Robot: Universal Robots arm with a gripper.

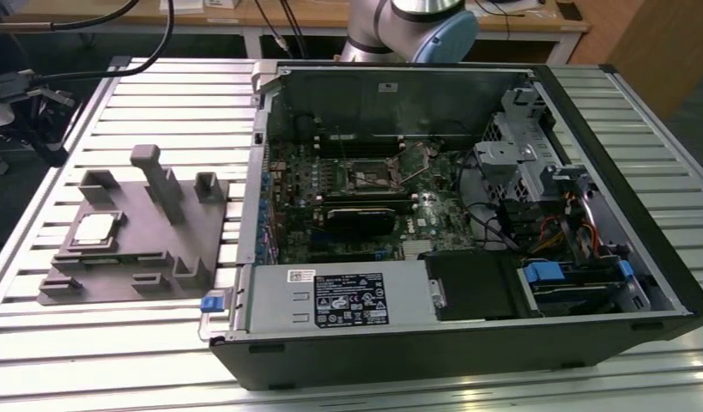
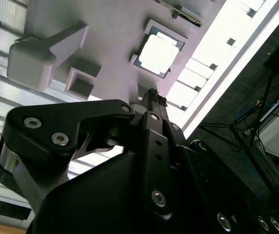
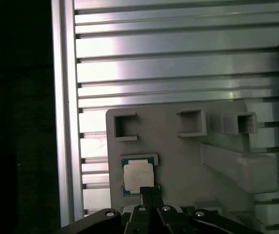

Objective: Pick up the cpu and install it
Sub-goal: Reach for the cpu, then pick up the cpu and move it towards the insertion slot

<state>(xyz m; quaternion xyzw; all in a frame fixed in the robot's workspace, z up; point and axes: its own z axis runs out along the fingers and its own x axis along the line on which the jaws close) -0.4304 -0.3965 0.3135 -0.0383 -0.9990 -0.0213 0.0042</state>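
Hovering over cpu (image 3: 138, 175) on tray (image 3: 178, 156) | both wrist views: jaws together (empty) | exterior view: socket (image 1: 366, 178)

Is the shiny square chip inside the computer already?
No, the cpu lies on the grey tray, outside the computer case.

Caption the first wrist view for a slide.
Gripper poised over the cpu lying on the grey tray.
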